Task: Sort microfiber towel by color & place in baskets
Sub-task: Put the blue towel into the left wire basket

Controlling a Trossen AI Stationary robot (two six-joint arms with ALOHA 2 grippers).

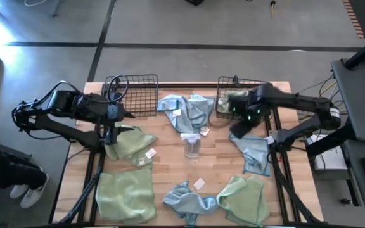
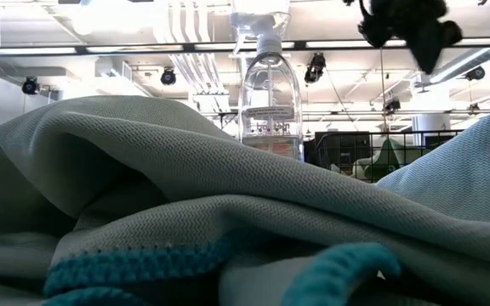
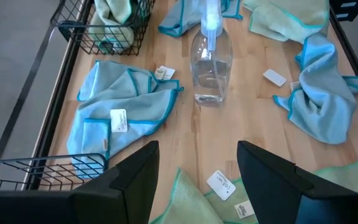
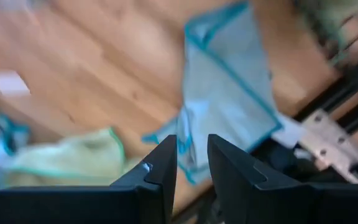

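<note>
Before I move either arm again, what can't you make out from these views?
- Left basket contents: high view, the left pincer and arm cover part of it.
- Right basket contents: high view, the right arm crosses it; a green towel shows in the left wrist view, cut off by the edge.
- Most of the table: low view, a towel at the lens fills it.
- Right pincer: right wrist view is motion-blurred.

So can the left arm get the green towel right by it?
Probably yes. The left gripper hangs over the edge of that green towel with its jaws open, and nothing lies on top of the towel. The spray bottle stands off to the side, out of the way.
</note>
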